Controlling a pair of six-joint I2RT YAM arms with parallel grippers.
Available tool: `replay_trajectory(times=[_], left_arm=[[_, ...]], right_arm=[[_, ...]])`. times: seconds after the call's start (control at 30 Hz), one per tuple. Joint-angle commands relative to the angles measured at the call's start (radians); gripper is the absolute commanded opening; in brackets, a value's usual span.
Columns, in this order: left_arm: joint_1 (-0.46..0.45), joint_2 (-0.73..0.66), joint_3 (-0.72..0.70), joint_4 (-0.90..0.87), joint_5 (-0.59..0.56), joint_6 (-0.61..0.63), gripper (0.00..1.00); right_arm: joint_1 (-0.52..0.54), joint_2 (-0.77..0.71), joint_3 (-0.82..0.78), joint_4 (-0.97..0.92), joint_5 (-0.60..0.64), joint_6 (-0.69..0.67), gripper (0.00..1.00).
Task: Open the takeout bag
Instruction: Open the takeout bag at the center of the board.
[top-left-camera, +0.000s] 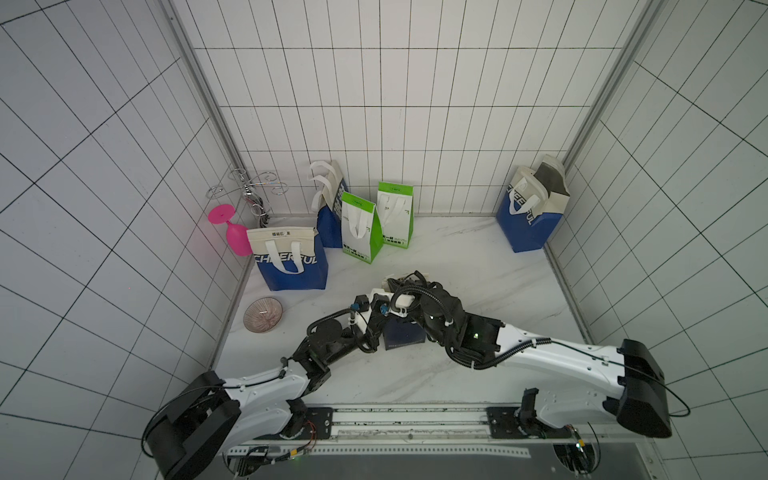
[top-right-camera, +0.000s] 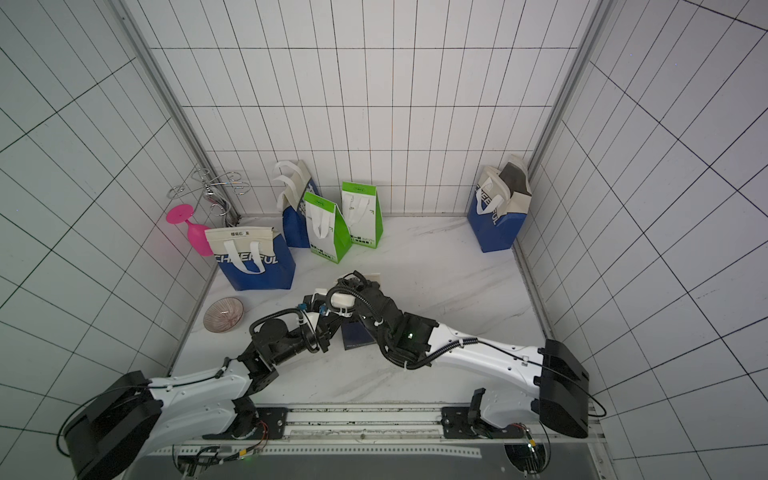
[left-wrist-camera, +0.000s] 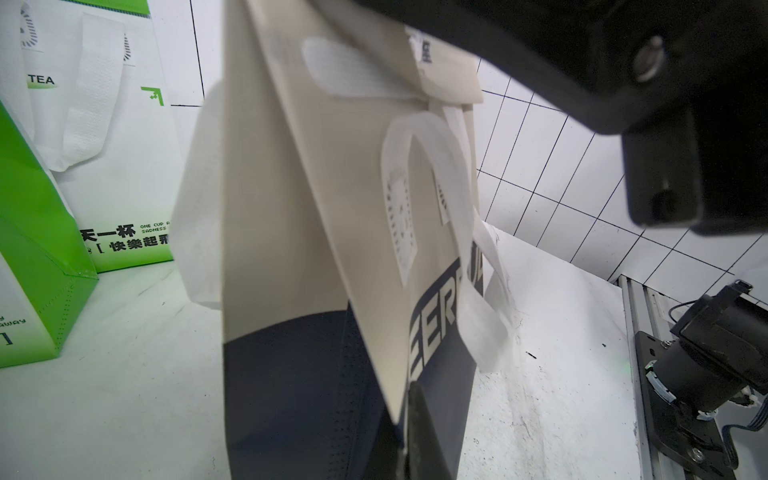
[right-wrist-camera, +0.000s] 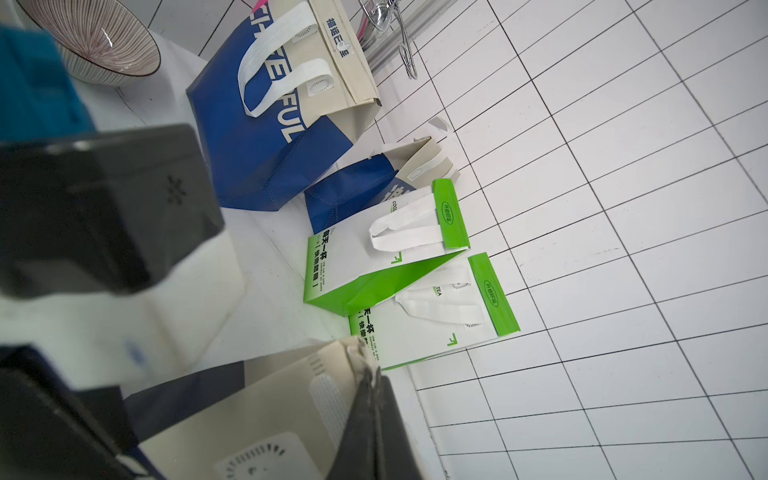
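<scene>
both jaws clench the takeout bag, the right at its top edge, the left lower down on a side edge; i'd part them slowly and level, keeping its base on the counter.

Setting: robot test cell in a lab. Evidence: white tiled wall panels on three sides, held in bare aluminium posts, box in a small marble-look tabletop. Two arms with exposed cabling are mounted on a slotted rail at the front edge and meet over a takeout bag. Props stand along the walls: blue bags, green tea bags, pink goblet, ribbed bowl, wire rack.
</scene>
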Motion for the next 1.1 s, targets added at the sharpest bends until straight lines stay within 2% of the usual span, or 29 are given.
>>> replay_trajectory(times=[0.0, 0.3, 0.67, 0.93, 1.07], left_arm=[[-0.007, -0.022, 0.019, 0.025, 0.013, 0.005, 0.00], [-0.006, -0.022, 0.018, 0.018, 0.017, 0.002, 0.00], [-0.006, -0.029, 0.018, 0.001, 0.013, 0.003, 0.00], [-0.007, -0.024, 0.019, 0.000, 0.015, 0.002, 0.00], [-0.007, -0.028, 0.020, -0.003, 0.013, 0.002, 0.00]], right_arm=[[-0.043, -0.042, 0.168, -0.131, -0.024, 0.108, 0.00], [-0.108, 0.000, 0.336, -0.315, -0.063, 0.122, 0.00], [-0.159, 0.077, 0.542, -0.520, -0.125, 0.055, 0.00], [-0.175, 0.087, 0.579, -0.572, -0.159, 0.014, 0.00], [-0.176, 0.022, 0.480, -0.525, -0.228, 0.059, 0.00]])
